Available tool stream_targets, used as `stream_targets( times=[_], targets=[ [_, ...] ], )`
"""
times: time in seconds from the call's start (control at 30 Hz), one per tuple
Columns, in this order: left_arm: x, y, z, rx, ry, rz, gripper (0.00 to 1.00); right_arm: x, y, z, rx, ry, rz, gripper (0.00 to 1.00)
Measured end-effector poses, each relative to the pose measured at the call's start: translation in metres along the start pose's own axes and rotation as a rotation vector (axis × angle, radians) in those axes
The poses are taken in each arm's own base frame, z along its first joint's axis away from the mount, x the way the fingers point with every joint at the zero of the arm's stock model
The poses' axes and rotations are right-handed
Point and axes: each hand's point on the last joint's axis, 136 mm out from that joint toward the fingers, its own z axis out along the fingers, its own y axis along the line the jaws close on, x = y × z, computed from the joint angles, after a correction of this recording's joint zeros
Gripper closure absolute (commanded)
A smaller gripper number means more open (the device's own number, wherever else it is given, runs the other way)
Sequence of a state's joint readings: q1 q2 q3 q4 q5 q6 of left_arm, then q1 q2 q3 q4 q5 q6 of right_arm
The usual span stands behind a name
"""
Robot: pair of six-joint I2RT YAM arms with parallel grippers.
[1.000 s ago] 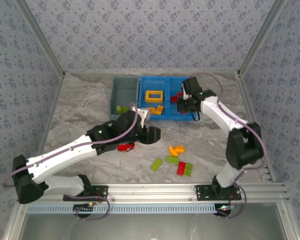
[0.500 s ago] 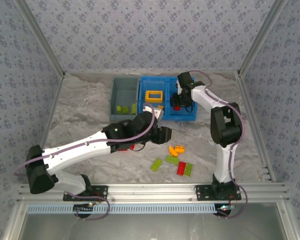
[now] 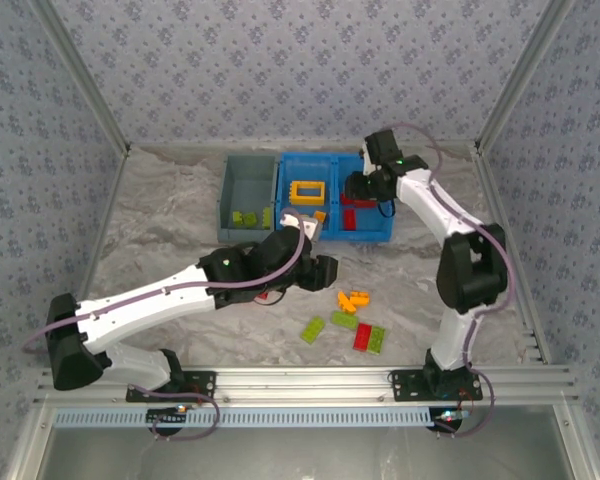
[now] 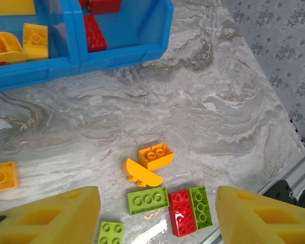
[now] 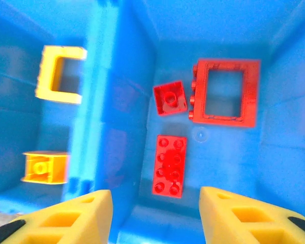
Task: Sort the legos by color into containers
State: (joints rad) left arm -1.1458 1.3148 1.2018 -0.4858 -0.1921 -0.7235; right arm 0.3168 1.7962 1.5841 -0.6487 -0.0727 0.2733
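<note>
Now, marble table (image 3: 160, 220) carries blue tray (image 3: 370, 236) at back, grey bin (image 3: 242, 175) just beside its left wall. Left gripper (image 4: 156, 203) hovers over loose pile near front, claw wide, empty. Right gripper (image 5: 155, 208) hangs above tray's right compartment, claw parted, gripping nothing. Below it: red frame (image 5: 226, 91), long red brick (image 5: 169, 165), small red brick (image 5: 169, 98). Left compartment: yellow frame (image 5: 60, 73). Bin: green bricks (image 3: 245, 217). Loose on table: orange brick (image 4: 155, 155), green brick (image 4: 148, 199).

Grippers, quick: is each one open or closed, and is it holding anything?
Left gripper: open, holding nothing.
Right gripper: open, holding nothing.
</note>
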Motion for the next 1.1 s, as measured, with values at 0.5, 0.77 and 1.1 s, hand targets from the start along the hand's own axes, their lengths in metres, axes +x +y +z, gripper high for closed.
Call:
stream_targets(
  times=[0.5, 0.77, 1.1],
  targets=[
    [0.078, 0.049, -0.015, -0.088, 0.243, 0.127, 0.38, 0.131, 0.066, -0.194, -0.306, -0.178, -0.122, 0.44],
    [0.145, 0.049, 0.026, -0.189, 0.511, 0.304, 0.33, 0.21, 0.073, -0.222, -0.48, -0.045, -0.072, 0.39],
    [0.185, 0.059, 0.069, -0.342, 0.663, 0.294, 0.31, 0.231, 0.065, -0.242, -0.519, -0.004, 0.004, 0.37]
  ],
)
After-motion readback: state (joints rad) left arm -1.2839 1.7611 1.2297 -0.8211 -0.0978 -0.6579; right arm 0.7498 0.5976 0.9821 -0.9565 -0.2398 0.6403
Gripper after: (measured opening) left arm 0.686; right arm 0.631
